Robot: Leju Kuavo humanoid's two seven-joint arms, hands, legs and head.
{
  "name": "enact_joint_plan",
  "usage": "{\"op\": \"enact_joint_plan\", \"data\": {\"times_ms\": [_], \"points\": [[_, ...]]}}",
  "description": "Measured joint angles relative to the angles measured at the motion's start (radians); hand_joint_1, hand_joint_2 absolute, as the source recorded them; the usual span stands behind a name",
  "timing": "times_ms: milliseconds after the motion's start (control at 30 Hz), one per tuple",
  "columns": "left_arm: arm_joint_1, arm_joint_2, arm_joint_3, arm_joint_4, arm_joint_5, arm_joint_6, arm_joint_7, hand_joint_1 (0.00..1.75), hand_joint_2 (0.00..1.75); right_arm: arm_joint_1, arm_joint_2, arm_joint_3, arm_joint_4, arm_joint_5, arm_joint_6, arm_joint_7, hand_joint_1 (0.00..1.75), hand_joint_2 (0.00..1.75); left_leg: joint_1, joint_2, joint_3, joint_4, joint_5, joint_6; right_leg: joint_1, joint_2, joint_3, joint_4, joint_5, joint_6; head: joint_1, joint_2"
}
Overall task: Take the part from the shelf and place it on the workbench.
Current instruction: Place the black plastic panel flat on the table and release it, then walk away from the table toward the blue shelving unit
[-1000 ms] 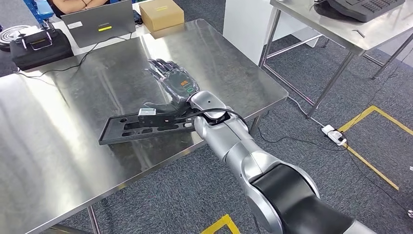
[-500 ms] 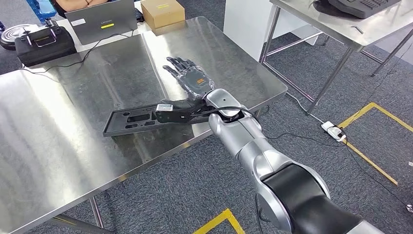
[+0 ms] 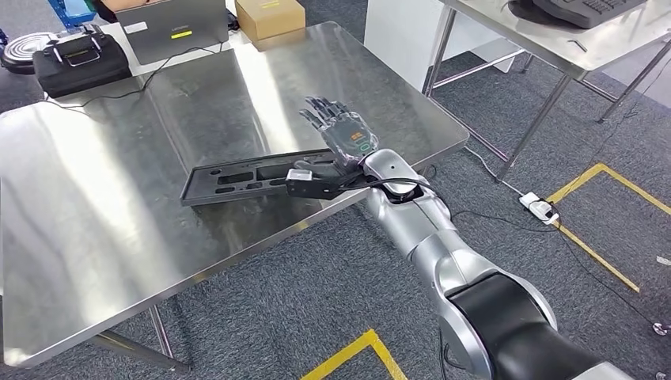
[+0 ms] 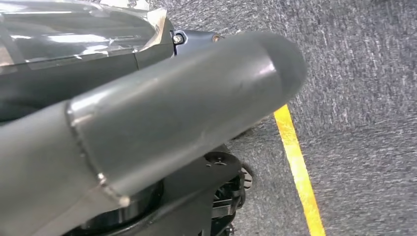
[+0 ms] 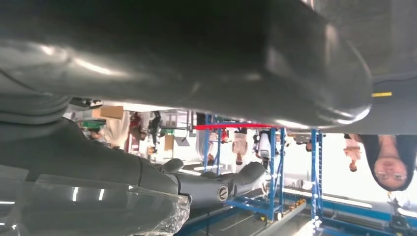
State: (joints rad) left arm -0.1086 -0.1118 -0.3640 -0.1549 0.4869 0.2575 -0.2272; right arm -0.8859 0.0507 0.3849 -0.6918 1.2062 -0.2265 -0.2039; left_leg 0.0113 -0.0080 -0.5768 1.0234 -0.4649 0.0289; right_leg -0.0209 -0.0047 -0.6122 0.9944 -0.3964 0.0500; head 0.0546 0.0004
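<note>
The right hand's fingers (image 3: 323, 111) are stretched out and slightly spread above the steel, pointing toward the far side, while its thumb lies across the right end of the part (image 3: 245, 179). Whether the thumb actually presses or pinches that end cannot be told. The right hand (image 3: 342, 138) sits at the near right of the workbench (image 3: 95, 206). The part, a long black flat moulding with cut-outs, lies flat on the workbench near its near edge. Far left stand a black case (image 3: 79, 59), a laptop (image 3: 178, 28) and a cardboard box (image 3: 269, 16).

The left hand (image 4: 147, 98) hangs over grey carpet beside a yellow floor line (image 4: 300, 172); its fingers cannot be made out.
</note>
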Motion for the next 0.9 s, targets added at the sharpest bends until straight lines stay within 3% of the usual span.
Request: {"op": "enact_joint_plan", "data": {"times_ms": [67,133,200,267,400,433,467,533,567,600,667,733,767,867,900], "points": [[-0.002,0.000,0.000,0.000,0.001,0.000,0.001,0.00,0.00,0.005,-0.013,0.000,-0.006,-0.002,0.000,0.002,0.00,0.00,0.000,0.002,-0.009,-0.004,0.014,0.021,-0.003,0.000,-0.024,0.039,-0.026,0.002,0.001,0.000],[-0.003,0.000,0.000,0.000,0.005,0.001,0.002,0.00,0.00,0.010,-0.025,0.000,-0.010,-0.005,0.000,0.003,0.00,0.00,-0.003,0.003,-0.022,-0.005,0.026,0.036,-0.004,0.001,-0.079,0.163,-0.092,-0.006,0.002,0.000],[-0.004,0.000,0.000,0.000,0.009,0.002,0.003,0.00,0.00,0.019,-0.033,0.000,-0.011,-0.006,0.000,0.003,0.00,0.00,-0.008,0.003,-0.037,-0.005,0.036,0.043,-0.002,0.001,-0.127,0.292,-0.146,-0.007,0.003,0.000],[-0.004,0.000,0.000,0.000,0.012,0.003,0.003,0.00,0.00,0.026,-0.036,0.000,-0.011,-0.007,0.000,0.003,0.00,0.00,-0.013,0.003,-0.046,-0.005,0.043,0.044,0.000,0.001,-0.126,0.318,-0.157,-0.003,0.003,0.000],[-0.004,0.000,0.000,0.000,0.012,0.003,0.003,0.00,0.00,0.029,-0.037,0.000,-0.011,-0.007,0.000,0.003,0.00,0.00,-0.015,0.002,-0.049,-0.005,0.046,0.045,0.001,0.001,-0.110,0.298,-0.151,-0.001,0.003,0.000],[-0.004,0.000,0.000,0.000,0.012,0.003,0.003,0.00,0.00,0.028,-0.038,0.000,-0.012,-0.007,0.000,0.003,0.00,0.00,-0.016,0.002,-0.050,-0.005,0.048,0.044,0.002,0.001,-0.085,0.259,-0.140,0.000,0.003,0.000],[-0.005,0.000,0.000,0.000,0.012,0.003,0.003,0.00,0.00,0.027,-0.039,0.000,-0.015,-0.008,0.000,0.002,0.00,0.00,-0.019,0.002,-0.053,-0.005,0.053,0.040,0.007,0.000,-0.040,0.185,-0.122,-0.005,0.003,0.000],[-0.007,-0.001,0.000,-0.001,0.012,0.003,0.003,0.00,0.00,0.023,-0.043,0.000,-0.022,-0.011,-0.004,0.000,0.00,0.00,-0.023,0.003,-0.066,0.002,0.056,0.021,0.010,-0.001,0.046,0.032,-0.072,-0.026,0.003,0.000],[-0.009,-0.001,0.000,-0.002,0.012,0.003,0.004,0.00,0.00,0.022,-0.044,0.000,-0.025,-0.013,-0.006,-0.001,0.00,0.00,-0.022,0.004,-0.077,0.021,0.042,0.010,0.010,-0.003,0.064,-0.008,-0.055,-0.039,0.002,0.000],[-0.009,-0.001,-0.001,-0.002,0.011,0.003,0.004,0.00,0.00,0.023,-0.045,0.000,-0.025,-0.014,-0.009,-0.002,0.00,0.00,-0.018,0.004,-0.094,0.060,0.013,0.000,0.007,-0.004,0.058,-0.012,-0.045,-0.046,0.001,0.000],[-0.010,0.000,-0.002,-0.002,0.010,0.003,0.005,0.00,0.00,0.029,-0.046,0.000,-0.024,-0.017,-0.013,-0.004,0.00,0.00,-0.009,0.004,-0.139,0.185,-0.065,-0.014,0.007,-0.004,0.044,-0.012,-0.035,-0.049,-0.001,0.000],[-0.010,0.002,-0.003,-0.002,0.009,0.003,0.006,0.00,0.00,0.040,-0.048,0.000,-0.021,-0.020,-0.020,-0.008,0.00,0.00,-0.001,0.005,-0.159,0.265,-0.100,-0.025,0.006,-0.005,0.031,-0.010,-0.026,-0.044,-0.001,0.000],[-0.010,0.003,-0.003,-0.002,0.009,0.003,0.006,0.00,0.00,0.044,-0.048,0.001,-0.019,-0.022,-0.024,-0.010,0.00,0.00,0.003,0.005,-0.142,0.251,-0.089,-0.028,0.004,-0.005,0.026,-0.009,-0.023,-0.041,-0.001,0.000],[-0.014,0.005,-0.004,-0.002,0.009,0.003,0.006,0.00,0.00,0.047,-0.049,0.001,-0.014,-0.024,-0.035,-0.012,0.00,0.00,0.009,0.006,-0.026,0.070,-0.025,-0.032,0.003,-0.005,0.012,0.004,-0.018,-0.032,-0.001,0.000],[-0.016,0.005,-0.004,-0.002,0.010,0.002,0.006,0.00,0.00,0.044,-0.047,0.001,-0.011,-0.024,-0.039,-0.012,0.00,0.00,0.008,0.005,-0.002,0.027,-0.015,-0.029,0.005,-0.005,0.008,0.008,-0.015,-0.028,0.000,0.000]]}}
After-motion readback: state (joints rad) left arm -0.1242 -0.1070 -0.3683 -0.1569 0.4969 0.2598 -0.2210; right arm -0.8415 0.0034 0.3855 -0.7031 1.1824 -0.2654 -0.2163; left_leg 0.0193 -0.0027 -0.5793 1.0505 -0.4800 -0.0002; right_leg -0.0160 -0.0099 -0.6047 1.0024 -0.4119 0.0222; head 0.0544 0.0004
